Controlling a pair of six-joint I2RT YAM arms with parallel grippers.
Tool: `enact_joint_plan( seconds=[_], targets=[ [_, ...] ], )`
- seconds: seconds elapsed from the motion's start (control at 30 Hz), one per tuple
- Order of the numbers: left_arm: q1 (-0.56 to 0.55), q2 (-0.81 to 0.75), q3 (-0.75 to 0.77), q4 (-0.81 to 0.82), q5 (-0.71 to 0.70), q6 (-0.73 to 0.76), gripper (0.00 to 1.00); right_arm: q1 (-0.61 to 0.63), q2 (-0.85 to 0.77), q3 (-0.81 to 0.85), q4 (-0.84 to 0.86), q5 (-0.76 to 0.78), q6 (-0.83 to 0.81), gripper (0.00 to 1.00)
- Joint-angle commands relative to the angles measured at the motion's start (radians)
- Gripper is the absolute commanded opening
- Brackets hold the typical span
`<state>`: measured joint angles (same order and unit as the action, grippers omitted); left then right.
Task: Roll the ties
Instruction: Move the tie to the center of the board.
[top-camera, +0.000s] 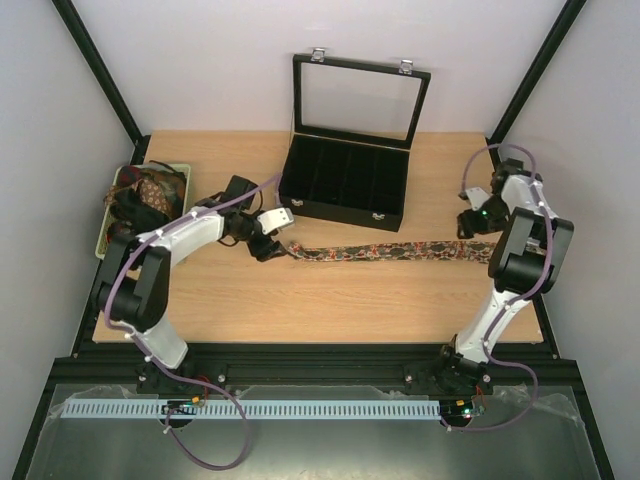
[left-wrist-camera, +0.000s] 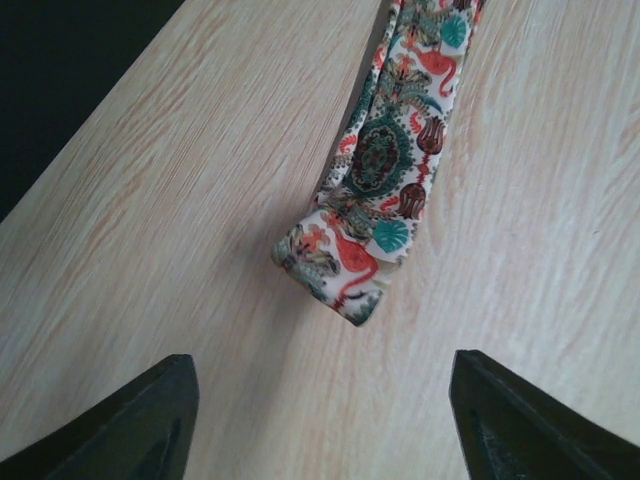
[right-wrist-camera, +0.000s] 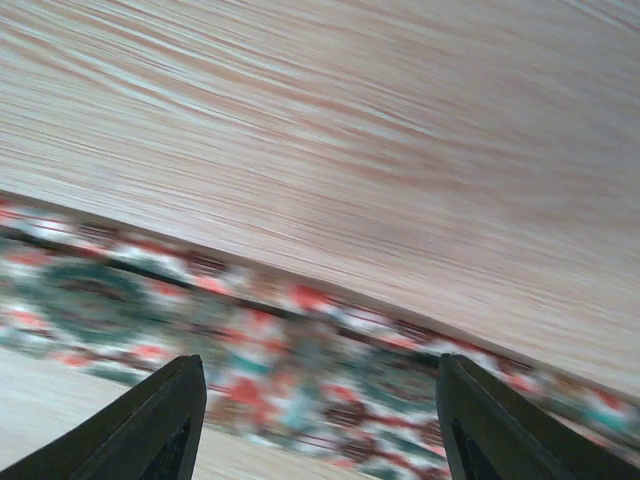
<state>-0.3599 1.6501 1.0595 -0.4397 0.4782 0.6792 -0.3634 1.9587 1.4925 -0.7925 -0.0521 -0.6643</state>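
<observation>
One patterned tie (top-camera: 385, 252) lies stretched flat across the table from left to right. Its left end is folded over into a small first turn (left-wrist-camera: 335, 262). My left gripper (left-wrist-camera: 320, 420) is open and empty just short of that folded end; in the top view it (top-camera: 268, 243) hovers at the tie's left end. My right gripper (right-wrist-camera: 315, 425) is open, low over the tie's wide part (right-wrist-camera: 250, 370), both jaws above the fabric, not holding it. In the top view it (top-camera: 470, 226) sits by the tie's right end.
An open black compartmented case (top-camera: 343, 186) with a raised glass lid stands at the back centre, just behind the tie. A green tray (top-camera: 108, 222) at the left edge holds a heap of more ties (top-camera: 148, 193).
</observation>
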Motion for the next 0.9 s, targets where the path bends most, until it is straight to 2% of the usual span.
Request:
enact_joint_plan(
  seconds=[0.0, 0.1, 0.27, 0.37, 0.53, 0.73, 0.87],
  targets=[
    [-0.025, 0.077, 0.067, 0.039, 0.002, 0.044, 0.67, 0.085, -0.070, -0.032, -0.117, -0.167, 0.110, 0.64],
    [-0.054, 0.115, 0.080, 0.084, -0.049, 0.019, 0.55, 0.112, -0.073, -0.058, -0.103, -0.219, 0.173, 0.61],
    [-0.082, 0.142, 0.073, 0.125, -0.067, 0.013, 0.42, 0.115, -0.051, -0.108, -0.075, -0.247, 0.240, 0.55],
    [-0.095, 0.156, 0.063, 0.146, -0.077, 0.005, 0.36, 0.114, -0.049, -0.162, -0.038, -0.224, 0.250, 0.51],
    [-0.090, 0.238, 0.075, 0.143, -0.195, -0.061, 0.28, 0.113, -0.029, -0.240, 0.026, -0.119, 0.228, 0.48],
    [-0.089, 0.215, -0.015, 0.127, -0.223, -0.026, 0.25, 0.103, -0.010, -0.298, 0.069, -0.015, 0.183, 0.46],
    [-0.156, 0.181, -0.044, 0.089, -0.169, -0.032, 0.25, 0.060, -0.022, -0.324, 0.068, 0.036, 0.127, 0.46]
  ],
)
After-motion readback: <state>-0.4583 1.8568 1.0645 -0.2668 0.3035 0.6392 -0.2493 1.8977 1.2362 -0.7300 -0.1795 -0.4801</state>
